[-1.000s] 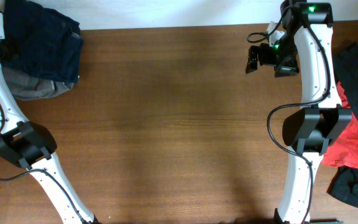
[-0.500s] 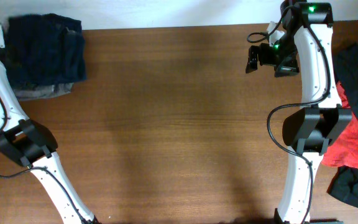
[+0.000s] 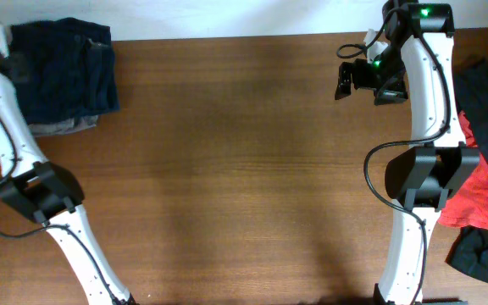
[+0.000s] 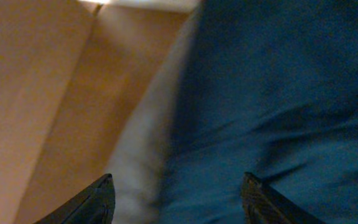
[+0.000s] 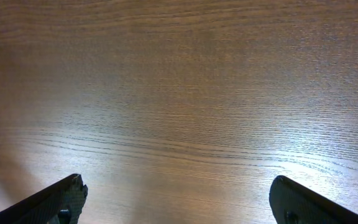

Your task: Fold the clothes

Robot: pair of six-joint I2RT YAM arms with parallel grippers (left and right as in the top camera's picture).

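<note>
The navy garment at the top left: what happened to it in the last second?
The navy garment went from a tilted bunch to a flat, squared stack over the grey garment, which now shows less. The left arm shifted slightly right. The right arm and red garment stayed put.

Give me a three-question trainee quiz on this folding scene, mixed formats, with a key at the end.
1. True or false: the navy garment lies on top of the grey garment.
2. The red garment lies on the robot's: A) left side B) centre C) right side.
3. Fill in: the right gripper is open over bare ____.

Key: 1 true; 2 C; 3 table.
</note>
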